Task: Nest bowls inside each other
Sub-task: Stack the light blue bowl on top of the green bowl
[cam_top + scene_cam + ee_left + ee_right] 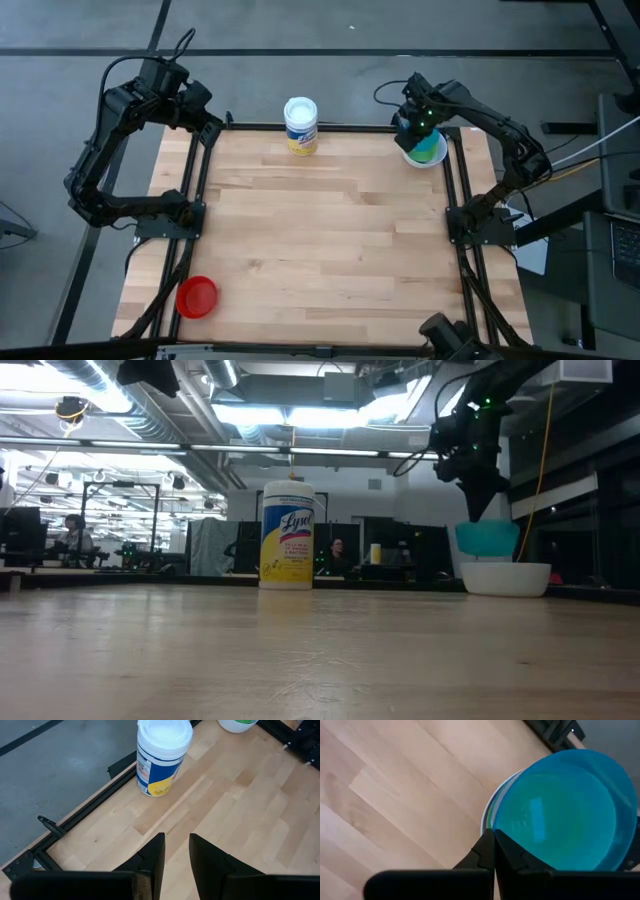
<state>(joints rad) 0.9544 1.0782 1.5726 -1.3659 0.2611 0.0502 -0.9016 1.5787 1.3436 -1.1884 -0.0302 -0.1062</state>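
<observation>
At the table's far right corner a white bowl (pixel 505 578) rests on its base, with a green bowl (pixel 243 722) nested in it. Directly over them hangs a light blue bowl (pixel 487 538), also seen in the right wrist view (pixel 560 815), with my right gripper (pixel 494 837) shut on it. A red bowl (pixel 197 297) sits alone on its base near the table's front left corner. My left gripper (pixel 176 847) hovers open over the far left corner with nothing between its fingers. My right gripper pinches the light blue bowl's rim (pixel 495 826) between its two fingers, one inside the bowl and one outside. The fingers come from above, pointing down. The bowl hangs mouth up just over the white bowl; whether its base touches the bowls below I cannot tell.
A tall white wipes container (pixel 301 124) with a yellow label stands at the middle of the far edge. Black frame rails (pixel 455 190) run along the table's left, right and far sides. Bare wood lies between the container, the red bowl and the stack.
</observation>
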